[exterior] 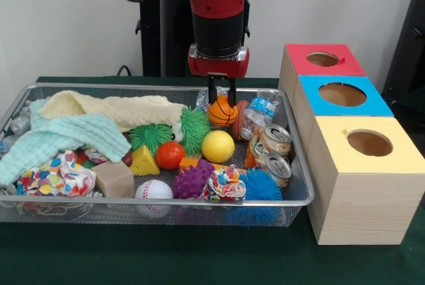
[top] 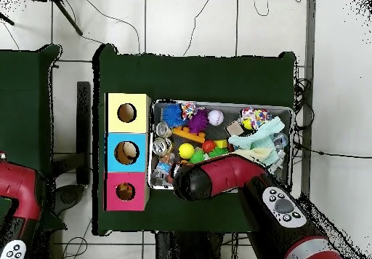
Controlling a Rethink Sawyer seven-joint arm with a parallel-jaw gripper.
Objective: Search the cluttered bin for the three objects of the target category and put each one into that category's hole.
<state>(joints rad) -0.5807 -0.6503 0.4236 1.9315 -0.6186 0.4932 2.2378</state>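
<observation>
My gripper [exterior: 222,101] hangs over the back of the wire bin [exterior: 166,88], its two dark fingers pinched on the top of a small orange basketball [exterior: 222,112]. A yellow ball [exterior: 218,145], a red ball [exterior: 170,155] and a white baseball [exterior: 154,190] lie among the clutter in front of it. Three wooden boxes stand to the right, each with a round hole: red [exterior: 323,59], blue [exterior: 342,94] and yellow [exterior: 369,143]. In the overhead view the arm [top: 218,174] hides the gripper and the basketball.
The bin also holds spiky balls in green [exterior: 194,129], purple [exterior: 194,180] and blue [exterior: 260,185], cans [exterior: 275,140], a plastic bottle [exterior: 260,109], towels [exterior: 66,135], a wooden block [exterior: 114,179] and a yellow wedge [exterior: 144,161]. Something pale lies inside the blue hole [top: 126,152].
</observation>
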